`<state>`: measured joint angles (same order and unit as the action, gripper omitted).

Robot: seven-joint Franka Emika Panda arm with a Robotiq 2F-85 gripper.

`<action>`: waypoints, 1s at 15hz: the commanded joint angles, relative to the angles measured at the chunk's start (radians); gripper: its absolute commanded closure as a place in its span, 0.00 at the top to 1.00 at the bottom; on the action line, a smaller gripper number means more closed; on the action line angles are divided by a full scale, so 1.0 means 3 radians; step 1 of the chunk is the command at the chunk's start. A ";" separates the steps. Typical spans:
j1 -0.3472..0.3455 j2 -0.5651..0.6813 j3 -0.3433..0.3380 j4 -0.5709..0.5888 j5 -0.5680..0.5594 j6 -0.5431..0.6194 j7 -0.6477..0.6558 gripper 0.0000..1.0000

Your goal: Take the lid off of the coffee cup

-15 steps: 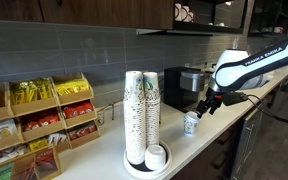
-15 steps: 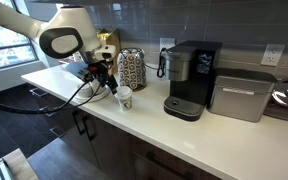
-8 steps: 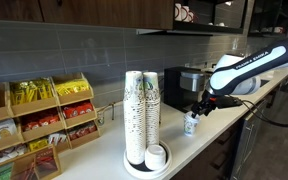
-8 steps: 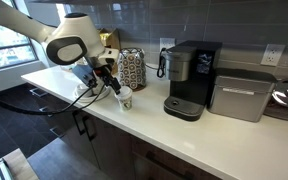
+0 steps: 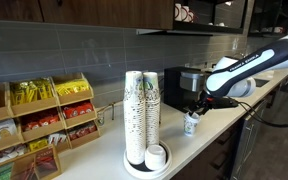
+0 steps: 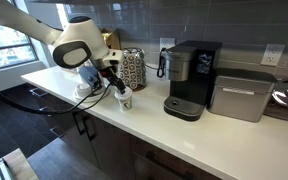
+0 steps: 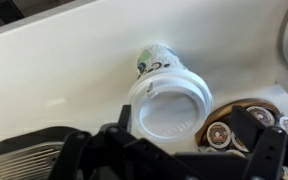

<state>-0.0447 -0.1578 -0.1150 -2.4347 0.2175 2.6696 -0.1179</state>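
Observation:
A small white paper coffee cup (image 5: 190,125) with greenish print stands on the white counter, also in the other exterior view (image 6: 125,99) and the wrist view (image 7: 156,64). A round white plastic lid (image 7: 170,105) sits on its rim. My gripper (image 7: 187,122) hangs right above the cup, fingers spread to either side of the lid and not touching it. It shows above the cup in both exterior views (image 5: 196,106) (image 6: 115,83).
Tall stacks of nested cups (image 5: 142,112) and a pile of lids (image 5: 156,156) stand on a tray. A snack rack (image 5: 39,125) is beside them. A black coffee maker (image 6: 189,79) and a tall rack of coffee pods (image 7: 232,125) are near the cup.
My arm has shifted a little sideways, keeping the gripper close above the cup.

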 commanded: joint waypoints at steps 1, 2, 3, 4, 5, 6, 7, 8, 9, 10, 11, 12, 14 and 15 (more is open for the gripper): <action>-0.0028 0.0090 -0.0016 0.0028 0.0003 0.0129 0.0019 1.00; -0.0035 0.0095 -0.0020 0.0024 0.0000 0.0145 0.0011 1.00; -0.0045 0.0107 -0.0021 0.0026 -0.0010 0.0145 0.0015 1.00; -0.0039 0.0114 -0.0030 0.0031 0.0026 0.0126 -0.0015 1.00; -0.0035 0.0123 -0.0037 0.0034 0.0050 0.0113 -0.0034 1.00; -0.0027 0.0131 -0.0041 0.0038 0.0078 0.0100 -0.0049 1.00; -0.0017 0.0140 -0.0042 0.0044 0.0105 0.0082 -0.0067 1.00; -0.0011 0.0146 -0.0041 0.0045 0.0116 0.0079 -0.0082 1.00; -0.0018 0.0163 -0.0032 0.0048 0.0081 0.0103 -0.0061 1.00; -0.0017 0.0171 -0.0031 0.0053 0.0089 0.0102 -0.0067 1.00; -0.0014 0.0182 -0.0034 0.0063 0.0107 0.0098 -0.0081 1.00; -0.0008 0.0191 -0.0037 0.0072 0.0135 0.0088 -0.0100 1.00; 0.0002 0.0212 -0.0037 0.0091 0.0186 0.0086 -0.0124 1.00; 0.0018 0.0222 -0.0036 0.0100 0.0254 0.0095 -0.0158 1.00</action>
<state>-0.0519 -0.1136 -0.1211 -2.4218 0.2311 2.6961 -0.1226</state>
